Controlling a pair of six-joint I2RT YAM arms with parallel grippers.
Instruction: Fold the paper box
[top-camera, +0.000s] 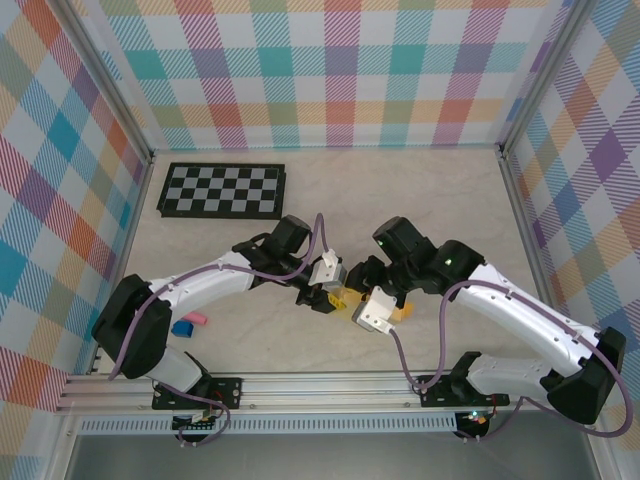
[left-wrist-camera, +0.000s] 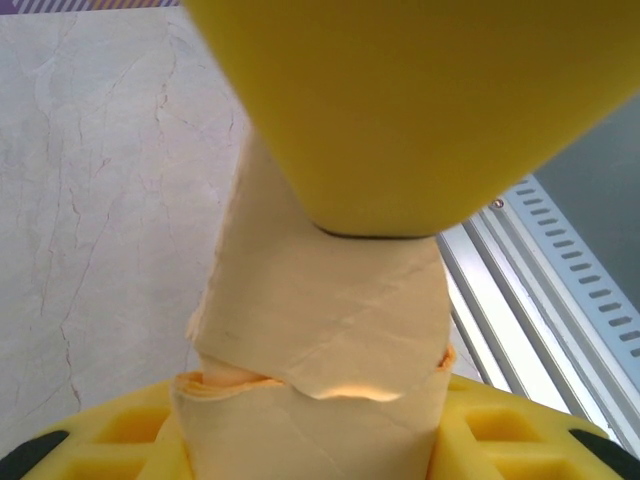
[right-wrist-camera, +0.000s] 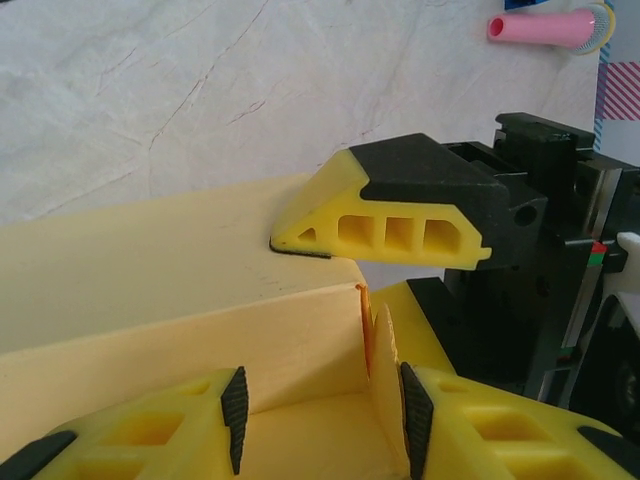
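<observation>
The paper box (top-camera: 343, 296) is yellow-orange card held off the table between my two arms at the middle of the top view. In the left wrist view a creased, overlapping panel of the paper box (left-wrist-camera: 320, 320) runs between my two yellow fingers, and the left gripper (left-wrist-camera: 340, 310) is shut on it. In the right wrist view the paper box (right-wrist-camera: 150, 290) shows its top face, a side wall and an inner floor. The right gripper (right-wrist-camera: 325, 420) is open astride that floor, with an upright flap (right-wrist-camera: 383, 360) resting against its right pad. A left finger (right-wrist-camera: 385, 215) presses on the box's top corner.
A black-and-white checkerboard (top-camera: 222, 190) lies at the back left. A small pink object (top-camera: 195, 320) and a blue one (top-camera: 181, 328) sit near the left arm's base; the pink one (right-wrist-camera: 545, 27) lies beyond the box. The metal rail (left-wrist-camera: 540, 260) runs along the near edge.
</observation>
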